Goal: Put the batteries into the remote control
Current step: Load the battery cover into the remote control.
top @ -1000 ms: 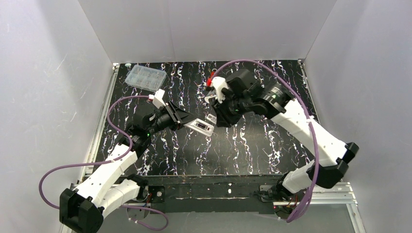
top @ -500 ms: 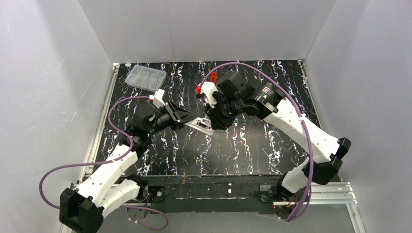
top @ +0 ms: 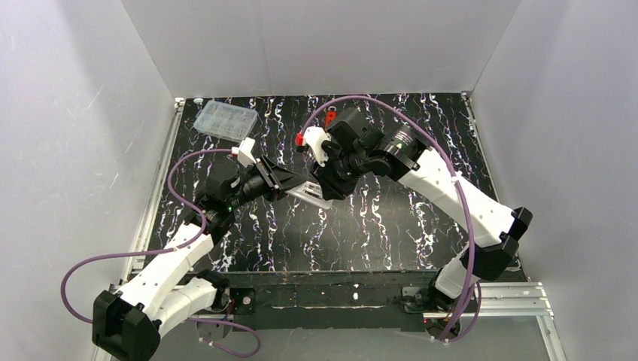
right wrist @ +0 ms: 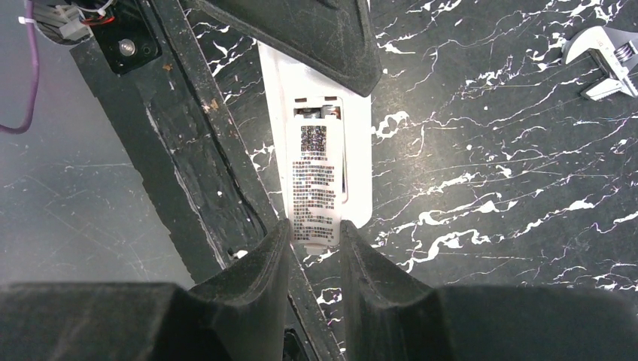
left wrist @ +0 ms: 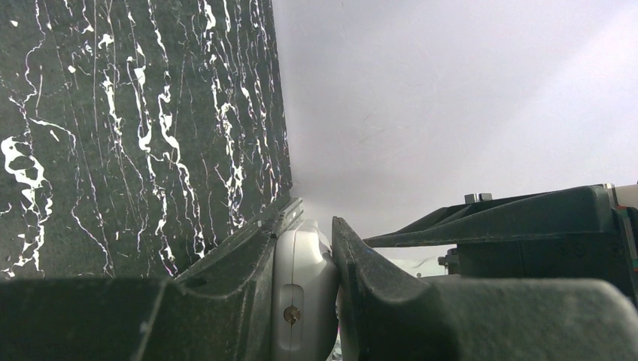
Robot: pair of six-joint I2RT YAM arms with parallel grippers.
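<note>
Toward the near right of the clear compartment box (top: 224, 119), well apart from it, the remote control (top: 311, 194) hangs tilted above the black marbled table (top: 391, 226), held between the two arms. The left gripper (left wrist: 310, 233) is clamped on the end of the remote that lies nearer the box, its dark fingers pressed flat against both faces of the pale body. The right gripper (right wrist: 316, 233) meets the remote at the end farther from the box, and its fingers are closed on the edges of a labelled white cover (right wrist: 313, 180) lying over the recess in the remote's back. Past the cover's far edge, the metal ends of two batteries (right wrist: 320, 112) show in the recess.
</note>
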